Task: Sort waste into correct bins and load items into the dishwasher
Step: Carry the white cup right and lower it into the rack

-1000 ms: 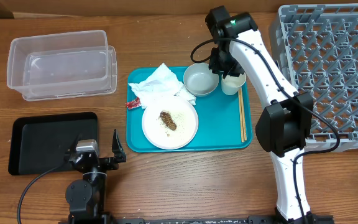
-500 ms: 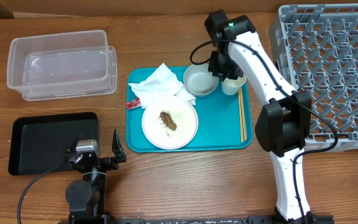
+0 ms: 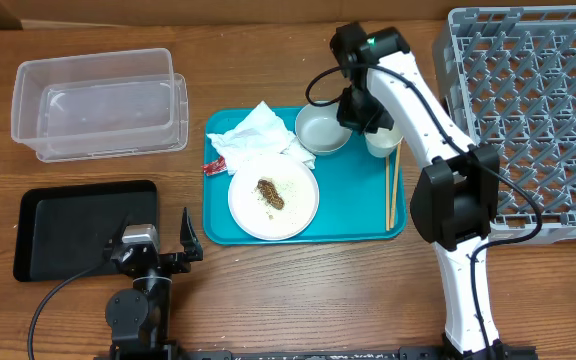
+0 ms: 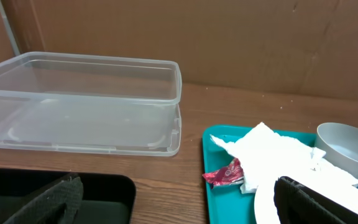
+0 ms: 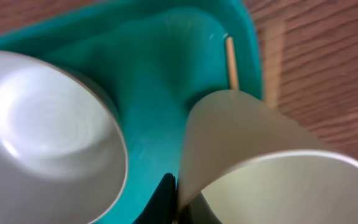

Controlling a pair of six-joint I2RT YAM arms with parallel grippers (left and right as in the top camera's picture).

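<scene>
1. The right gripper [image 3: 361, 112] is pinching the cup [image 5: 253, 143]. Its dark fingers [image 5: 165, 194] are pressing together on the cup's thin wall, near the rim.
2. The cup is leaning over at the far right corner of the teal tray [image 3: 348, 215], just beside the bowl [image 3: 322, 130]. I cannot tell whether it is clearing the tray floor yet.
3. The chopsticks [image 3: 391, 190] are lying along the tray's right edge, with their far ends close to the cup.
4. The left gripper [image 4: 176, 182] is hanging low at the front left with its fingers spread wide, holding nothing. It is facing the tub [image 3: 98, 105], with the black tray [image 3: 83, 225] just beside it.
5. The task is looking barely begun.
   - The napkins [image 3: 256, 135], the red wrapper [image 3: 214, 166] and the brown scrap [image 3: 270, 193] on the plate [image 3: 273, 197] are all sitting on the teal tray.
   - Both the tub and the black tray are showing nothing inside.
   - The rack [image 3: 528, 110], at the far right, is holding no dishes.
   - The cup looks like the first item heading for the rack, leaving the bowl, the plate, the chopsticks and all the waste.
6. Compared with a second ago, the right jaws have been closing and are now clamped shut.
   - The cup has shifted slightly toward the tray's right edge and is tipping more.
   - The left arm and everything else are sitting as they were, except one chopstick, whose far end has shifted right with the cup.
</scene>
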